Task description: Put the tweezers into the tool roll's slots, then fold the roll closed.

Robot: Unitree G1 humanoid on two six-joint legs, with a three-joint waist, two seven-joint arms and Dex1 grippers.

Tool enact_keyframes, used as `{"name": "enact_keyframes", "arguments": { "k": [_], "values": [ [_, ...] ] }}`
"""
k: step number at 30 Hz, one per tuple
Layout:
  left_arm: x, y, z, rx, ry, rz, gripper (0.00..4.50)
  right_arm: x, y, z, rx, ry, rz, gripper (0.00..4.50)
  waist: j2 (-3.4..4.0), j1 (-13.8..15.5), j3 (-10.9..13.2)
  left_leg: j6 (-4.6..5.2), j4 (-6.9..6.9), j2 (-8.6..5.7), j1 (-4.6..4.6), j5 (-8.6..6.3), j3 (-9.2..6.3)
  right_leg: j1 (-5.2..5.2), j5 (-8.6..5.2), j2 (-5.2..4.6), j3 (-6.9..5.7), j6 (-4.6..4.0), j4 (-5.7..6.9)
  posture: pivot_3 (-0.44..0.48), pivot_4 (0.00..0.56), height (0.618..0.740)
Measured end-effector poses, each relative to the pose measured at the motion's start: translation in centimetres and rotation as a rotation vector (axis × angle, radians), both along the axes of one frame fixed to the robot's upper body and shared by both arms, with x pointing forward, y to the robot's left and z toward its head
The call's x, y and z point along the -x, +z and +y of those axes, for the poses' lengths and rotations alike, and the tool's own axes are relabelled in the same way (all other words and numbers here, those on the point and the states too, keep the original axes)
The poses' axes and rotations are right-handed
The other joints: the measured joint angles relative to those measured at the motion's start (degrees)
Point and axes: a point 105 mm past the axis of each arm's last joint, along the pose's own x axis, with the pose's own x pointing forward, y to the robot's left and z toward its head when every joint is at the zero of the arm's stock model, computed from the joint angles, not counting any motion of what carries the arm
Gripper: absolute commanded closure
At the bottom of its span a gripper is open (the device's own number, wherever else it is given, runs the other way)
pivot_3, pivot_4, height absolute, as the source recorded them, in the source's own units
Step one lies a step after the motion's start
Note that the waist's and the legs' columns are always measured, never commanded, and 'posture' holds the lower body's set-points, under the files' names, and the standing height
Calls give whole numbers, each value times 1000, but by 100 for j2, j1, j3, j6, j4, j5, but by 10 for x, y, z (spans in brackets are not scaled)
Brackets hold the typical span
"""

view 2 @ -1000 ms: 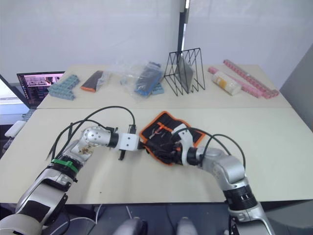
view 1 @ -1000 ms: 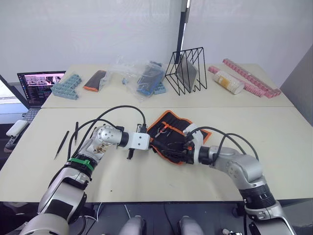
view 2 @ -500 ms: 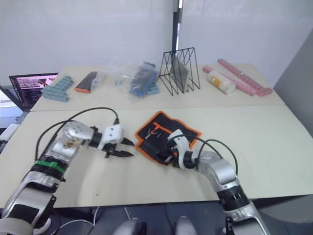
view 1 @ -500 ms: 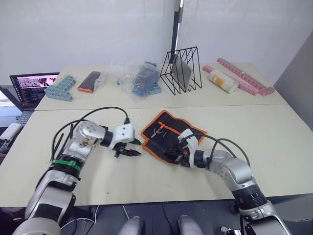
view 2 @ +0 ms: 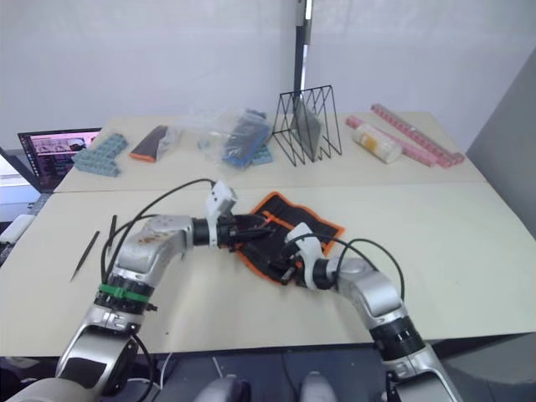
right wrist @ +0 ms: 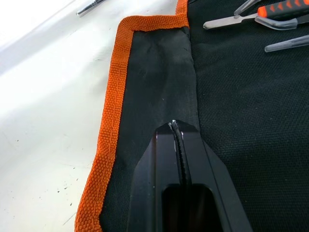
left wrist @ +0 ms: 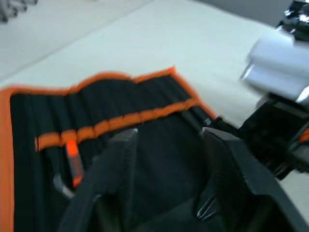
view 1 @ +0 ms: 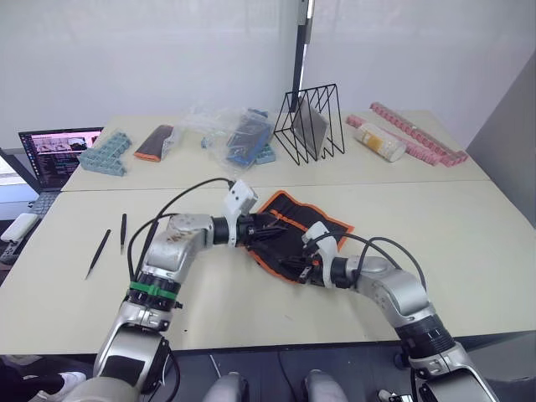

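While three tweezers lie loose on the surface well off beyond the elbow side of the left gripper, that gripper hangs over the near-left part of the open tool roll with its back to them, so the next pick, as I judge it, is at the roll, where the left gripper already is. The loose tweezers lie with their long axes running roughly away from the robot, slightly tilted, a little apart from each other, and the left arm is clearly the nearer one; the right arm is across the roll from them. In the left wrist view the left gripper's fingers stand spread apart with only the roll's slots and orange stripe showing between them, holding nothing. The right gripper sits at the roll's near edge, and its wrist view shows the fingers pressed together on the black fabric just inside the orange edging, apparently pinning or pinching that edge. A few tools already rest in the roll ahead of the right gripper.
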Motion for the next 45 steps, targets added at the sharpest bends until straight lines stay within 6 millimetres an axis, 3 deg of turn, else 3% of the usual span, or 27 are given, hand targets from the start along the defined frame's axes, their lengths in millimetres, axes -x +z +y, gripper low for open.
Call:
{"name": "enact_keyframes", "arguments": {
  "k": [3, 8, 16, 23, 31, 36, 45],
  "values": [
    [-2, -18, 0, -18, 58, 18, 4445, 0, 0, -3, 6, -7, -6, 4500, -3, 56, -2, -1, 0, -2, 0, 0, 0, 1, 0, -3, 0, 0, -4, 0, 150, 740],
    [7, -36, -12, -7, 53, 41, 4477, 1, 0, -4, 18, -10, -27, 4500, -3, 106, -2, -3, 0, -3, -1, -2, 2, 1, 0, -6, 1, -1, -5, 0, 150, 740],
    [-3, -39, -23, -38, 119, -21, 4477, 11, 2, -4, -46, 43, -43, 4500, -6, 121, -4, -4, 0, -7, 0, -2, 3, 4, 0, -10, -1, 0, -7, 0, 150, 740],
    [3, -39, -15, -32, 119, -39, 4477, -10, 16, -8, -118, -20, -99, 4500, -6, 87, -4, -5, -8, -2, -2, -5, 4, -6, 0, -5, 1, 0, -7, 0, 150, 740],
    [4, -39, -11, -104, 89, -101, 4477, -19, 1, 5, -81, 40, -145, 4500, -6, 65, -5, -6, -10, 0, 7, -7, 6, 1, 0, -1, 2, -1, -11, 0, 150, 740],
    [3, -41, -12, -126, 78, -118, 4477, -10, -5, 6, -111, 106, -160, 4500, -9, 76, -22, -6, -11, 0, 14, -8, 5, 9, 0, -1, 0, 0, -12, 0, 150, 740],
    [5, -49, -14, -173, 41, -112, 4477, 33, -29, -2, -57, 274, -206, 4500, -41, 105, -126, -7, -76, 0, 83, -10, 6, 56, -3, 2, -5, 4, -84, 0, 150, 740]
  ]
}}
